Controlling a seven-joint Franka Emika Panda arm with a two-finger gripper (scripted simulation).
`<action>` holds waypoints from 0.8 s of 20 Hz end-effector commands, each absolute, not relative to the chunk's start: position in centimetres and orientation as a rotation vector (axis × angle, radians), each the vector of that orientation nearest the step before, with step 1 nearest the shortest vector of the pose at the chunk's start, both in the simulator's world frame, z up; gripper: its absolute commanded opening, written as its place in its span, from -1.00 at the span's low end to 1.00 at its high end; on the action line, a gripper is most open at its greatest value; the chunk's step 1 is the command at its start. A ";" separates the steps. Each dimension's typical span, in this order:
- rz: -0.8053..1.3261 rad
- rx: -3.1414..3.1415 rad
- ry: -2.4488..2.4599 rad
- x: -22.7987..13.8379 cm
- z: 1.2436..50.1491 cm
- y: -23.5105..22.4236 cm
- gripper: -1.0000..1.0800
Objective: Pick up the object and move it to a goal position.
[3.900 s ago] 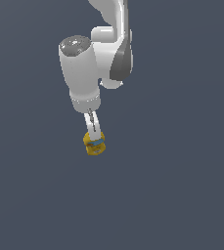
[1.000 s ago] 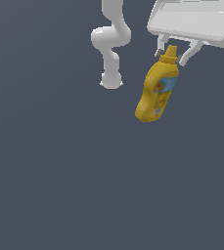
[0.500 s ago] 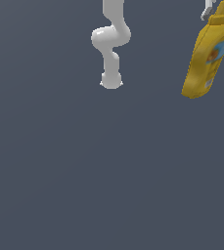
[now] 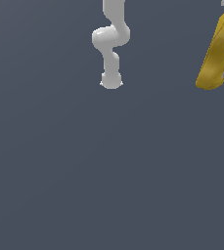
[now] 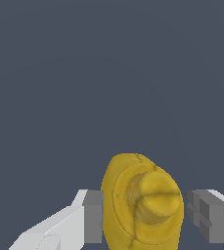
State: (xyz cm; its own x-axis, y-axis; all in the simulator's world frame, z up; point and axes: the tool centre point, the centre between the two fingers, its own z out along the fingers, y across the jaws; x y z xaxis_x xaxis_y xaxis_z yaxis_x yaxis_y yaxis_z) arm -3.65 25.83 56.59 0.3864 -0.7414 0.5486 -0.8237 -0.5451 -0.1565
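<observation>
Gripper clamped on yellow squeeze bottle, nozzle cap between its fingers. Bottle hangs tilted below; risk: slipping out if swung fast.

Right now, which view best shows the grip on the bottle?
Wrist view: the yellow bottle sits between the gripper pads, seen cap-first. Exterior view shows mainly the bottle's body, tilted, cut by its right edge; the fingers are almost out of frame.
</observation>
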 end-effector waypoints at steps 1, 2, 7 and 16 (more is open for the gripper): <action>0.887 2.495 -1.421 -3.7 57.3 26.0 -1.00; 0.887 2.495 -1.421 -3.7 57.3 26.0 -1.00; 0.876 2.494 -1.416 -3.4 57.0 25.5 -1.00; 0.878 2.494 -1.415 -1.7 58.8 22.1 -1.00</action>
